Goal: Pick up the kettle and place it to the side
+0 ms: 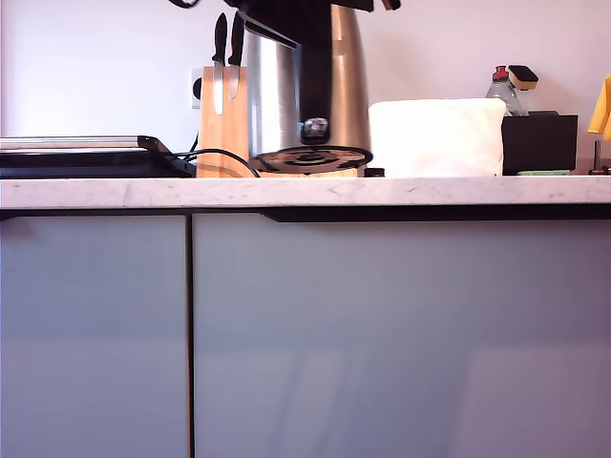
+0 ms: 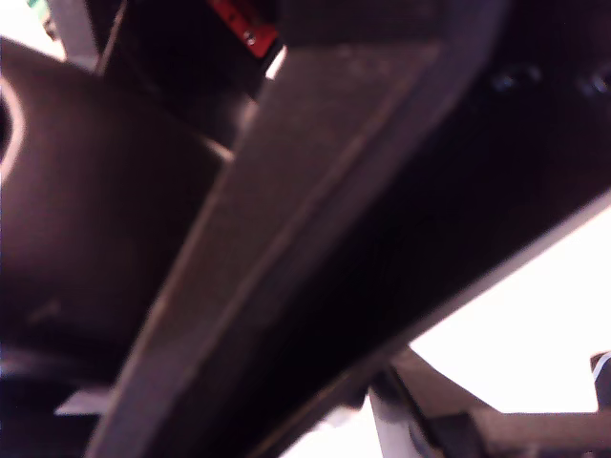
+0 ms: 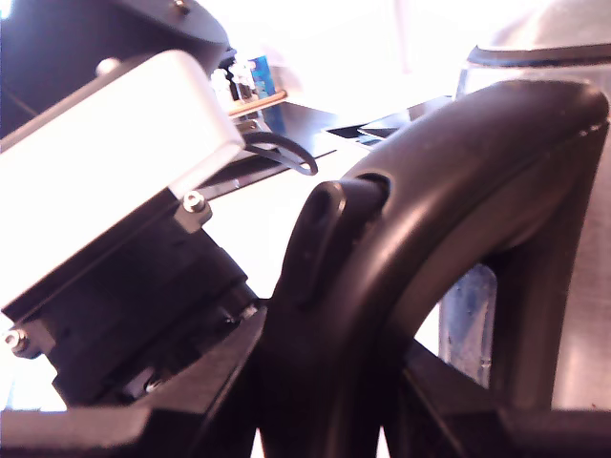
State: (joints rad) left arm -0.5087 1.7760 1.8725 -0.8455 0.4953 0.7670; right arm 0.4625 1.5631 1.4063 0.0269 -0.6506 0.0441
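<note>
A: Kettle (image 1: 305,91) first. Where is it?

B: Off the counter (image 1: 305,191), tilted, round black underside showing toward the camera. It hangs in front of the knife block (image 1: 224,119), left of centre in the exterior view, so I judge it lifted and mid-carry, not yet set aside.

A: Run the scene left to right.

B: Exterior view: dark flat appliance (image 1: 86,157) at far left, a cord (image 1: 215,156) trailing from it, knife block, the raised kettle, a white folded cloth (image 1: 437,136), then a black box (image 1: 539,143) with a bottle (image 1: 503,88) behind it.

A: Why the tilt?

B: My guess: it is held from above by the handle (image 3: 458,191), so the body swings under the grip.

A: Fingers?

B: Second wrist view shows my second gripper (image 3: 315,382) right at the black handle, dark finger parts against it; it looks clamped on. First wrist view is all dark blurred surfaces pressed close; my first gripper's opening I cannot tell.
</note>
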